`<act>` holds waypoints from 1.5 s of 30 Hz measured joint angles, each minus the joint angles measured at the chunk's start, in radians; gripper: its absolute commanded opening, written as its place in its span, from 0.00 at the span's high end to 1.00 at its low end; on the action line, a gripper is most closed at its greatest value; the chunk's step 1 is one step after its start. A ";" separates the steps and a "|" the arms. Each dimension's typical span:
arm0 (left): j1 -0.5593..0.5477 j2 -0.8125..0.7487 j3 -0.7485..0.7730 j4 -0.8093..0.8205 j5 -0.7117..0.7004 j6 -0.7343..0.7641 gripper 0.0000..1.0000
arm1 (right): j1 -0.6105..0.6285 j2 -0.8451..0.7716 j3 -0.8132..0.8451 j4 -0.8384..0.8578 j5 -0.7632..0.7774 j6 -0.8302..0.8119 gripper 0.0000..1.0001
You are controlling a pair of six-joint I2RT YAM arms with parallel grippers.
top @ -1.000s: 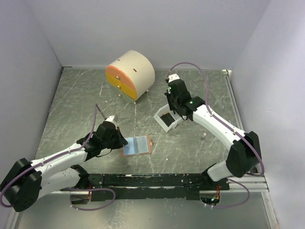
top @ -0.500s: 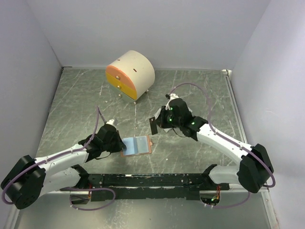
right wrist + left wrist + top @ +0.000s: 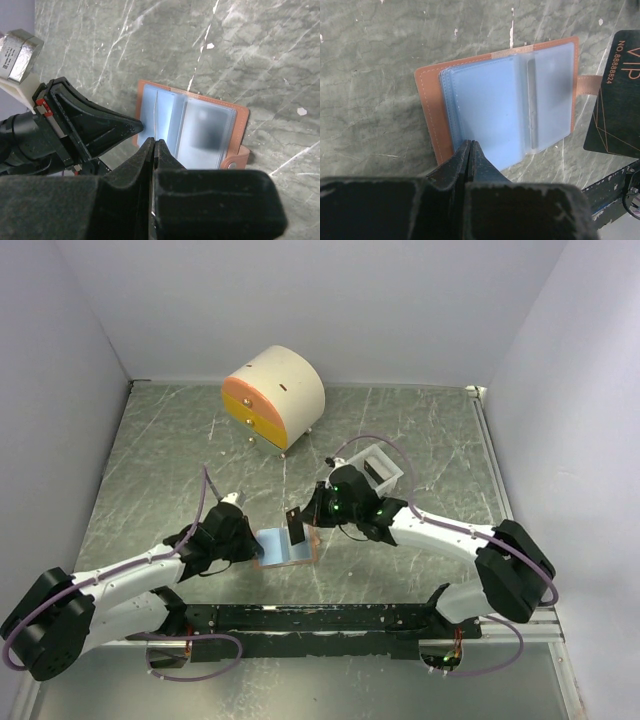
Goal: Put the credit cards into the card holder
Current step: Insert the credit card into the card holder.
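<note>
Our left tool (image 3: 246, 539) has its jaws pressed together, tips resting on the left edge of the open salmon-pink leather card holder (image 3: 276, 548). The holder lies flat on the grey marbled worktop (image 3: 170, 460) with its pale blue plastic sleeves (image 3: 490, 105) facing up. Our right tool (image 3: 303, 519) pinches a black plastic card (image 3: 295, 528) with gold VIP lettering, upright on edge over the holder's middle; we cannot tell whether they touch. Behind stand a small white rectangular tray (image 3: 392, 472) and a round cream cabinet (image 3: 290, 385) with orange-yellow drawers.
</note>
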 measured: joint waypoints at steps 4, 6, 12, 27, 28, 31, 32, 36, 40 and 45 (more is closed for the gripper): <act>0.000 -0.001 -0.010 0.002 0.000 -0.002 0.93 | 0.002 0.025 -0.013 0.031 -0.005 0.032 1.00; 0.000 -0.001 -0.014 0.004 0.000 -0.004 0.93 | 0.002 0.042 -0.019 0.053 -0.008 0.046 1.00; 0.000 -0.001 -0.017 0.008 0.000 -0.009 0.93 | 0.002 0.071 -0.061 0.101 -0.012 0.078 1.00; 0.000 0.005 -0.017 0.010 0.000 -0.016 0.93 | 0.002 0.166 -0.092 0.225 -0.061 0.103 1.00; 0.000 0.005 -0.017 0.010 0.000 -0.016 0.93 | 0.002 0.171 -0.094 0.236 -0.064 0.103 1.00; 0.000 0.005 -0.017 0.010 0.000 -0.018 0.93 | 0.002 0.185 -0.105 0.267 -0.076 0.103 1.00; 0.000 0.005 -0.017 0.010 0.000 -0.019 0.93 | 0.002 0.190 -0.108 0.274 -0.079 0.103 1.00; 0.000 0.005 -0.017 0.010 0.000 -0.019 0.93 | 0.002 0.208 -0.117 0.298 -0.084 0.103 1.00; 0.000 0.005 -0.020 0.011 0.000 -0.021 0.93 | 0.002 0.218 -0.120 0.319 -0.092 0.104 1.00; 0.000 0.005 -0.021 0.011 0.000 -0.026 0.93 | 0.001 0.225 -0.132 0.349 -0.097 0.115 1.00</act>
